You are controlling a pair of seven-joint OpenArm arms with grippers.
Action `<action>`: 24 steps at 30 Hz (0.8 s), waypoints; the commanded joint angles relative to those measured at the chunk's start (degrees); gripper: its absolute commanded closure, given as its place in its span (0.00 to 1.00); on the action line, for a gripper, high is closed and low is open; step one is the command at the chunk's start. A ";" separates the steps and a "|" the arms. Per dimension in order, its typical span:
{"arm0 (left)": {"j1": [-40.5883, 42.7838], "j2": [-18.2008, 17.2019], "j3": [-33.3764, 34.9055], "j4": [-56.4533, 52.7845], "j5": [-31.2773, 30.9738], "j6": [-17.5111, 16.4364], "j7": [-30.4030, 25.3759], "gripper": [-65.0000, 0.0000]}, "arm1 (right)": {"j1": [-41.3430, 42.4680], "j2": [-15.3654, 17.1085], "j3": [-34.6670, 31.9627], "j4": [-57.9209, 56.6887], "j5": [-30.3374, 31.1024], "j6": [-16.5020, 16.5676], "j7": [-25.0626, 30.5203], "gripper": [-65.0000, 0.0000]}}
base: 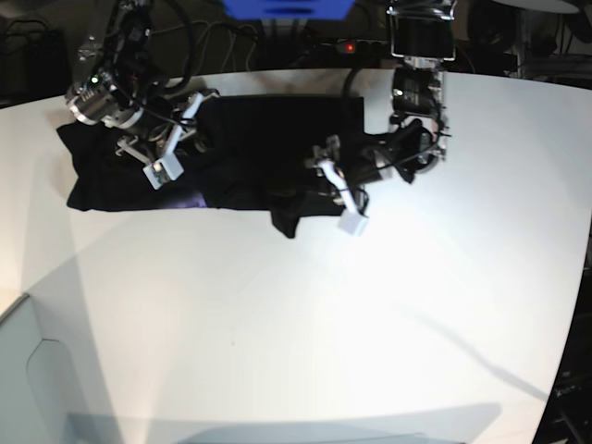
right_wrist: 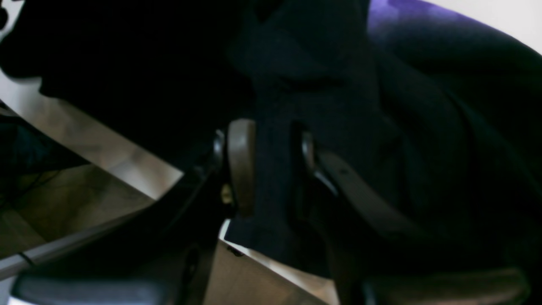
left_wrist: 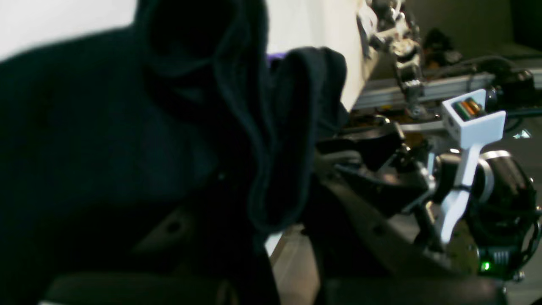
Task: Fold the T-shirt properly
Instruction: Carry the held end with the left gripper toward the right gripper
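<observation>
the t-shirt (base: 268, 139) lies bunched across the far side of the white table (base: 305, 314), with a strip of purple print showing along its near edge. the right gripper (right_wrist: 271, 165) is part open around a thick ridge of the black cloth, a pad on each side. the left gripper (base: 319, 180) is pinched shut in the folds at the shirt's other end, though its fingertips are buried in cloth, so what exactly it has is hard to tell. this looks like a mid-fold carry; next the arms likely need to lift together and lay the cloth flat. the sun face is hidden.
</observation>
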 commanded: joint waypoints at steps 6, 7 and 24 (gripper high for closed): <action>-3.27 0.22 8.26 -3.04 -1.79 -0.12 -5.95 1.00 | 0.87 -0.17 0.07 0.80 1.02 1.04 0.97 0.77; -3.62 0.22 8.79 -3.57 -1.79 -0.12 -6.57 1.00 | 0.87 -0.17 0.07 0.80 1.02 1.04 0.97 0.77; -6.61 0.75 9.31 -11.48 -2.23 -0.47 -6.57 0.36 | 1.31 -0.25 -0.11 -0.34 1.02 1.04 0.97 0.77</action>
